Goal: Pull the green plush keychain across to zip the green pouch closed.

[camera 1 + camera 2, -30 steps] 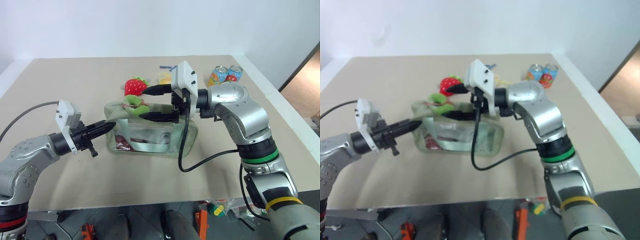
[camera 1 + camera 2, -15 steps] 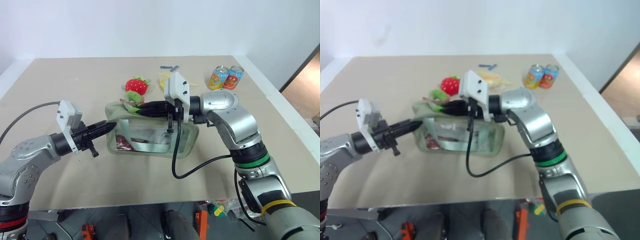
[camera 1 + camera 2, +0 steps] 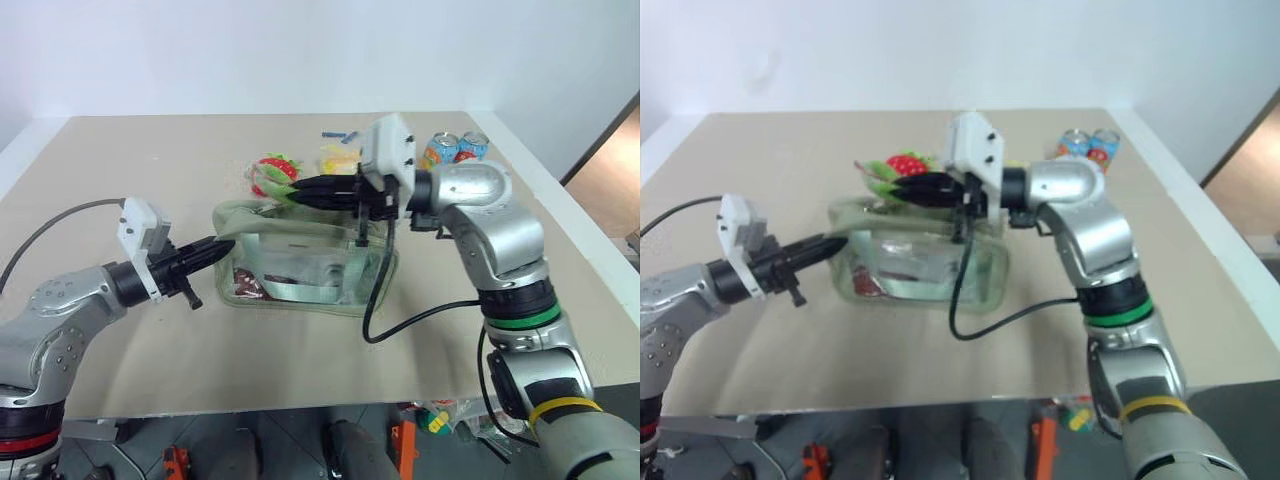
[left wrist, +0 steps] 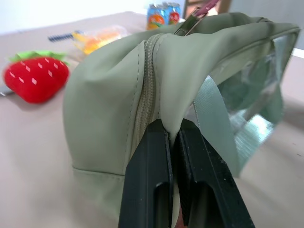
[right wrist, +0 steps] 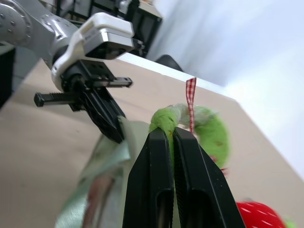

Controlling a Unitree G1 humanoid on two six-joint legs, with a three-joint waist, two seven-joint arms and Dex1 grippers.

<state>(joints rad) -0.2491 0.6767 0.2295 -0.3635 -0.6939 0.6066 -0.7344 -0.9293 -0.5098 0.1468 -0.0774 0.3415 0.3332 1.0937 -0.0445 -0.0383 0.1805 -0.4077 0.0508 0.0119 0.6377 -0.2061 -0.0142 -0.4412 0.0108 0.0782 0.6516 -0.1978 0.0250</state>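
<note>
Slippage is the risk: right gripper (image 5: 166,137) clenches the small lime-green plush keychain (image 5: 204,130) at its fingertips, left gripper (image 4: 172,130) pinches the sage-green fabric pouch (image 3: 300,262) end, and a jerky pull could free either.

We see a wide beige surface (image 3: 150,150) with a pale rim along its far and side edges, set against a plain white wall (image 3: 300,50) that runs unbroken behind it. The light is even and soft, throwing only faint shadows onto the beige top. At the far right, past the surface's edge, we make out a strip of warm brown floor (image 3: 610,190). Below the near edge lies a dark grey floor (image 3: 280,450) with small orange and red objects scattered on it
</note>
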